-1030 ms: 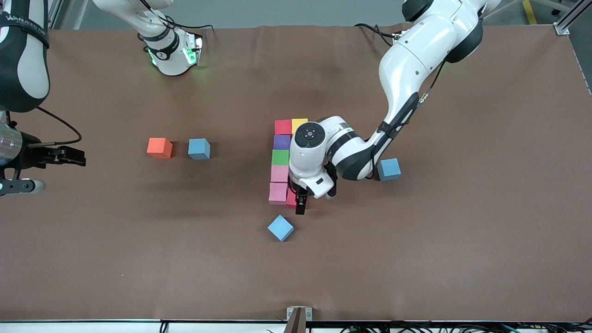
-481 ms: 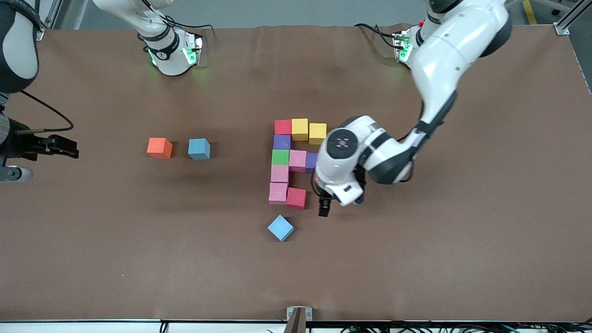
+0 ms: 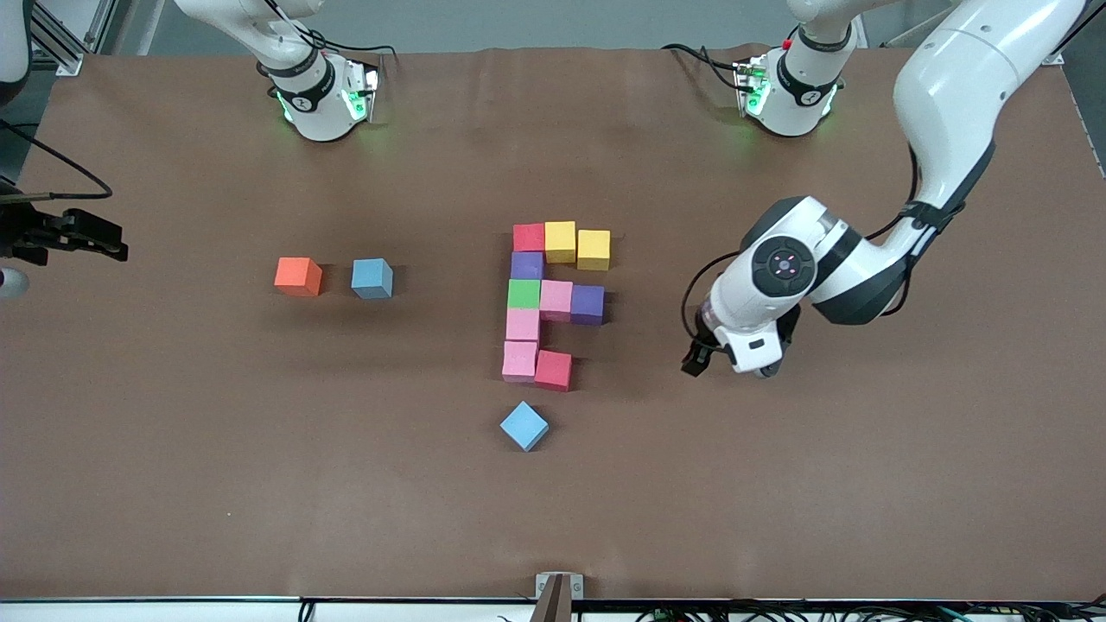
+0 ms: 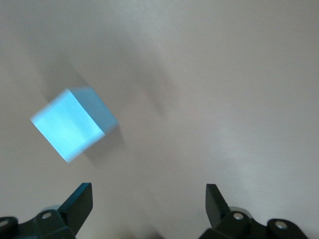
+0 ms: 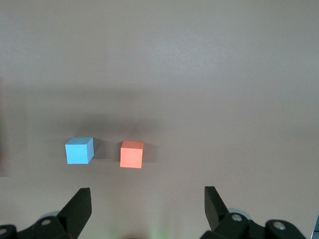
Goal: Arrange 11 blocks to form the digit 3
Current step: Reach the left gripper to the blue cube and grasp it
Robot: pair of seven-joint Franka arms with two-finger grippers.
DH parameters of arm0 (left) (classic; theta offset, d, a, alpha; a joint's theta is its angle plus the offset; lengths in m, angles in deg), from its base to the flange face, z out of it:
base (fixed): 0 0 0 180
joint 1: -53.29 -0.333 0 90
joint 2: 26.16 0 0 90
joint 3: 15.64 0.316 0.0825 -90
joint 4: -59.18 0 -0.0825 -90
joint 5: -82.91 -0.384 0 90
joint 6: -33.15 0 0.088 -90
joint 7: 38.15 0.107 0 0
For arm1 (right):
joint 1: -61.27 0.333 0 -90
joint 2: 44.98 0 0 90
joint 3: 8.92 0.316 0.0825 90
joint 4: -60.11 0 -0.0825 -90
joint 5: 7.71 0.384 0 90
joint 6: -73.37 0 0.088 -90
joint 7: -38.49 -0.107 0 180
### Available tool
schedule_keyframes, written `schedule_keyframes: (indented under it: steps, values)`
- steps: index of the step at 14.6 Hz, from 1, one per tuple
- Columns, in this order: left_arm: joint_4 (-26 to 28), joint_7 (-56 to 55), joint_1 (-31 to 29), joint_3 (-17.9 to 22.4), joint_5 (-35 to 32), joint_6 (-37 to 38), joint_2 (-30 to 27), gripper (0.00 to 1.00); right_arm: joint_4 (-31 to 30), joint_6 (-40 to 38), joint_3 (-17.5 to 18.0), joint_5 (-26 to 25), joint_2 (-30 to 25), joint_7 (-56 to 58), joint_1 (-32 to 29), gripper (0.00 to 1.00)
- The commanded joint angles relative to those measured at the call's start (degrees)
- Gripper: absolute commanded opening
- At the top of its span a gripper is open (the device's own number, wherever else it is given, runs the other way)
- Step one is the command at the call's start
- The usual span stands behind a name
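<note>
The blocks form a touching figure mid-table: red (image 3: pixel 529 237), two yellow (image 3: pixel 560 241), purple (image 3: pixel 526 265), green (image 3: pixel 523 294), pink (image 3: pixel 556 300), purple (image 3: pixel 587 304), two pink (image 3: pixel 522 325) and red (image 3: pixel 553 370). A light blue block (image 3: pixel 524 425) lies loose, nearer the front camera than the figure. My left gripper (image 3: pixel 694 363) hangs open and empty over the table toward the left arm's end. Its wrist view shows the gripper (image 4: pixel 148 199) apart from a blue cube (image 4: pixel 72 124). My right gripper (image 3: pixel 99 244) waits open at the right arm's end.
An orange cube (image 3: pixel 298 276) and a darker blue cube (image 3: pixel 371 278) sit side by side toward the right arm's end. The right wrist view shows that blue cube (image 5: pixel 79 150) and the orange cube (image 5: pixel 131 154) ahead of the right gripper (image 5: pixel 148 199).
My left arm has swung away from the figure toward its own end, uncovering a yellow, a pink, a purple and a red block. The right gripper drew back toward the table edge.
</note>
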Motion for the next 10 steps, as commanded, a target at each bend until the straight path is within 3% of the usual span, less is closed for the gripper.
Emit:
schedule_keyframes:
  steps: [1, 3, 10]
  values:
    - [11.08, 7.96, -6.55, -2.99, -2.79, -5.12, -4.85, 1.0, -2.76, -0.58, 2.71, 0.09, -3.19, 0.42, -2.74, 1.0]
    - [16.01, 12.63, -9.72, -4.67, -6.82, -7.32, -4.86, 1.0, -2.76, -1.46, 5.17, 0.09, -3.81, 0.42, -5.02, 1.0]
    - [22.01, 20.11, -13.25, -4.67, -12.73, -10.58, -4.68, 1.0, -3.2, -4.71, 4.83, 0.09, -7.58, 0.42, -3.46, 1.0]
